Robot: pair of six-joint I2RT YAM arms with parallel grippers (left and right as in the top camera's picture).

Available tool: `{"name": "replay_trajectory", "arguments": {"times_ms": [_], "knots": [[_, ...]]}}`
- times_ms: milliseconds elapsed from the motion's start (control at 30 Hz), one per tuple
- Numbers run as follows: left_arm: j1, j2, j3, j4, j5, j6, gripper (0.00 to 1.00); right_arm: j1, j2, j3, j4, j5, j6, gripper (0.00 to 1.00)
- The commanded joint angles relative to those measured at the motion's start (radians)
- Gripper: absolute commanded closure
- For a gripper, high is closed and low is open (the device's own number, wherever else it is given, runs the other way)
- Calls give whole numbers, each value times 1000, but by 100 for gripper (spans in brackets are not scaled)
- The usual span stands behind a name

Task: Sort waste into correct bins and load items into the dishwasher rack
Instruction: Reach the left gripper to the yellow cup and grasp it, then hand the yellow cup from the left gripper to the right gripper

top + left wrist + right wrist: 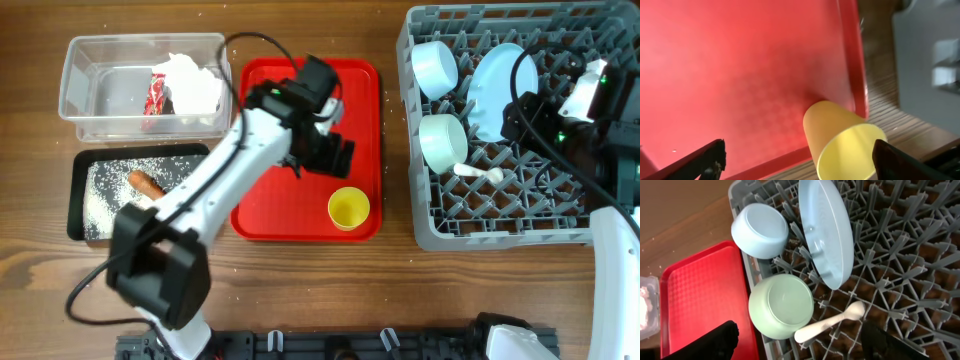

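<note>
Left tool point(797, 155) spread wide, yellow cup point(842, 147) just ahead, seemingly untouched.

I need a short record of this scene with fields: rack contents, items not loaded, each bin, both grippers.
dishwasher rack: pale blue plate, pale blue bowl, mint-green bowl, white spoon
not loaded: yellow cup, on the red tray
clear tub: red wrapper, white tissue
black tray: rice grains, carrot piece
left gripper: open, empty, cup just ahead
right gripper: open, empty, over the rack
</note>
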Motion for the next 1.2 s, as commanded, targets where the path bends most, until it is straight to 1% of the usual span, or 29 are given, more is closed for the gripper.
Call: {"name": "replay_trajectory", "arguments": {"times_ms": [0, 133, 267, 367, 400, 433, 467, 533, 567, 667, 733, 800, 900, 933, 967, 1100, 1167], "knots": [[-24, 61, -2, -31, -34, 12, 7, 1, 27, 9, -11, -24, -23, 19], [-49, 82, -14, -50, -34, 12, 9, 1, 46, 5, -13, -16, -23, 19], [-74, 82, -64, -43, -34, 9, 17, 1, 64, 5, -14, -17, -21, 19], [-82, 82, -129, -8, -35, 9, 26, 1, 73, 5, -14, -16, -21, 19], [-82, 82, -140, 3, -35, 9, 31, 1, 73, 5, -14, -16, -21, 19], [-81, 82, -151, 16, -39, 9, 41, 1, 74, 5, -13, -16, -21, 19], [-81, 82, -156, 32, -39, 9, 54, 1, 75, 5, -12, -16, -21, 19], [-81, 82, -156, 51, -39, 9, 92, 1, 76, 5, -11, -16, -21, 19], [-81, 82, -156, 53, -42, 9, 96, 1, 76, 5, -11, -16, -21, 19], [-67, 80, -144, 49, -32, 7, 96, 1, 76, 5, -12, -23, -21, 19], [-44, 75, -92, 14, 16, 5, 96, 1, 76, 5, -11, -60, -21, 19], [-5, 70, -7, -30, 103, 7, 96, 1, 76, 5, -9, -126, -22, 19], [92, 61, 139, -60, 336, 64, 96, 1, 78, 5, 17, -263, -28, 19], [132, 60, 180, -56, 452, 93, 96, 1, 82, 5, 40, -346, -50, 15], [165, 60, 208, -45, 548, 111, 96, 1, 85, 5, 60, -397, -54, 13], [308, 61, 225, 119, 991, 117, 96, 32, 123, 5, 210, -634, -76, 10], [350, 61, 225, 183, 1132, 117, 96, 77, 155, 5, 299, -736, -76, 9]]}}
